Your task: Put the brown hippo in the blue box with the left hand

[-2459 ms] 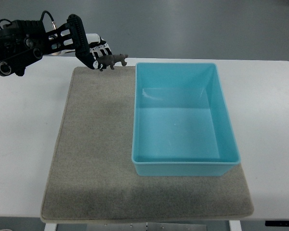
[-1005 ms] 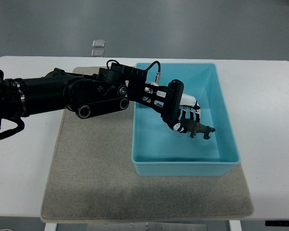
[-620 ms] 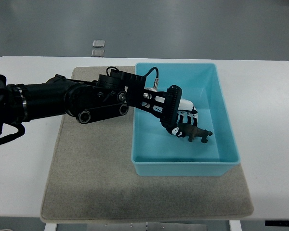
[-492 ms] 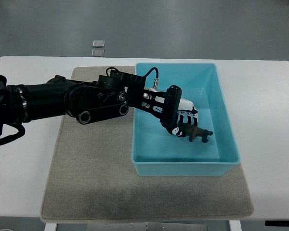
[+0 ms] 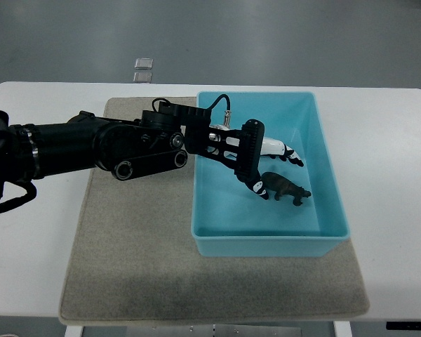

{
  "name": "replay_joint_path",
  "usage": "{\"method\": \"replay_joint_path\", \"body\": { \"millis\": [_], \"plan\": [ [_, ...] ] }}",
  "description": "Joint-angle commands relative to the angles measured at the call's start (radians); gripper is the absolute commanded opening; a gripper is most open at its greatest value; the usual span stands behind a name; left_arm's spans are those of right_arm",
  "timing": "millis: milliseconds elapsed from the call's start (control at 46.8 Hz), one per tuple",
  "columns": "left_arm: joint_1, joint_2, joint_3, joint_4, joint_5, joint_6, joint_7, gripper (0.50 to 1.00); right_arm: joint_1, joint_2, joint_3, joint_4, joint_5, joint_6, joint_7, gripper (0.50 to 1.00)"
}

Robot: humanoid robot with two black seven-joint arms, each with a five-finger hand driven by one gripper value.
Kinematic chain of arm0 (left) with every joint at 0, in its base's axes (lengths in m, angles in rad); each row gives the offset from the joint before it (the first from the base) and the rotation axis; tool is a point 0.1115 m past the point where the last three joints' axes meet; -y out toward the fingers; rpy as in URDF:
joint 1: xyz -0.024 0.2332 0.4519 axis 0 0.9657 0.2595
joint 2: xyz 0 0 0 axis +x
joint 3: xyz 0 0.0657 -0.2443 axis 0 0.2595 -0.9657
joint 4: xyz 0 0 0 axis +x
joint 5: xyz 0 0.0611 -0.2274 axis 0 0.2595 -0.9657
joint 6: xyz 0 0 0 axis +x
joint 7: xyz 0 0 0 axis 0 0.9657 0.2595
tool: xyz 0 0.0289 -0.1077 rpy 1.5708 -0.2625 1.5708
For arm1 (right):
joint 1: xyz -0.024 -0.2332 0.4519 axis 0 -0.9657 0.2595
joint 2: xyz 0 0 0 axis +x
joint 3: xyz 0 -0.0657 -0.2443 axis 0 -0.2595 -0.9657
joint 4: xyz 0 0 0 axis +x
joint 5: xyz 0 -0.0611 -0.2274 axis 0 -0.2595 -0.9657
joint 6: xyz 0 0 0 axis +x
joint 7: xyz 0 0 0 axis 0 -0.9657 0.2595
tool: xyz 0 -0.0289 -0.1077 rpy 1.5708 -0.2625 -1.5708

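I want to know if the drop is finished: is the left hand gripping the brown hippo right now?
No, the left hand has its fingers spread, and the brown hippo lies on the blue box floor.

- The left arm (image 5: 91, 144), black and bulky, enters from the left edge and reaches rightward.
- The left hand (image 5: 263, 158) is at its far end, palm turned down.
- Its fingers (image 5: 289, 154) are spread and extended, white with black tips, and hold nothing.
- The thumb (image 5: 256, 185) points down, apart from the fingers.
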Motion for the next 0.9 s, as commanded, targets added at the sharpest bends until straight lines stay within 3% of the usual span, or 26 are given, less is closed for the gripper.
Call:
{"method": "replay_joint_path", "body": {
  "millis": [0, 385, 620, 877],
  "plan": [
    [0.000, 0.012, -0.062, 0.000, 0.000, -0.004, 0.000, 0.962, 0.000, 0.000, 0.000, 0.000, 0.000, 0.001, 0.001, 0.936],
    [0.012, 0.140, -0.390, 0.003, -0.055, -0.004, 0.000, 0.964, 0.000, 0.000, 0.000, 0.000, 0.000, 0.001, 0.001, 0.936],
    [0.095, 0.202, -0.574, 0.004, -0.339, -0.001, 0.002, 0.958, 0.000, 0.000, 0.000, 0.000, 0.000, 0.001, 0.001, 0.936],
    [0.150, 0.249, -0.605, 0.020, -0.597, 0.000, 0.000, 0.945, 0.000, 0.000, 0.000, 0.000, 0.000, 0.001, -0.001, 0.936]
  ]
}}
